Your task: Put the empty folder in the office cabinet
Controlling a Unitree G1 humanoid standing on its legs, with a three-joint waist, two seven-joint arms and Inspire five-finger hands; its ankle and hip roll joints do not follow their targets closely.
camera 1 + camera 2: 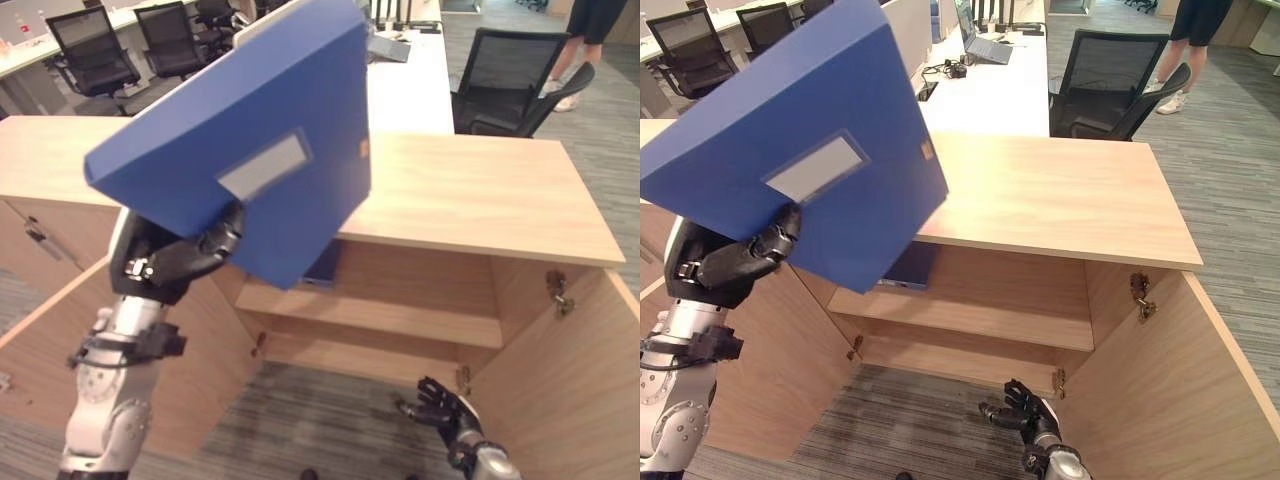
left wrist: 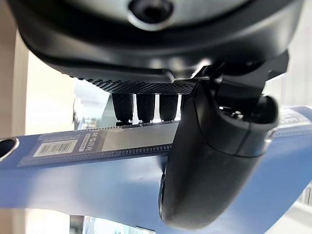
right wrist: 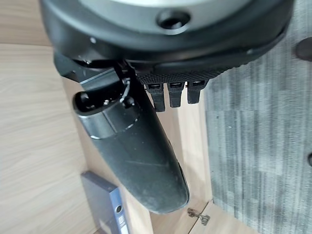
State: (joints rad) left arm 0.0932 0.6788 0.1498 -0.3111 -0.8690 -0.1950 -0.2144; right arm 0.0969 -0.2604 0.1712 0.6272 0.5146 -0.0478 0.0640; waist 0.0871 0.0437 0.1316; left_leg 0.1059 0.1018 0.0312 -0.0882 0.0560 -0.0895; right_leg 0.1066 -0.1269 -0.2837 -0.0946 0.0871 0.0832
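Folder smooth matt blue plastic; cabinet pale wood-grain.

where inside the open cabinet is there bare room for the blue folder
The light wooden cabinet has its doors open. Its upper shelf lies bare from the middle to the right wall; the left end is taken by another blue folder already lying there. The compartment under that shelf looks bare too. The left hand grips the big blue box folder above; the right hand hangs low, open.

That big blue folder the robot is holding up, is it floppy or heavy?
The blue folder looks stiff: it keeps flat faces though the left hand pinches only its lower edge. Held tilted by one hand, it is probably light. Its smooth cover might slip.
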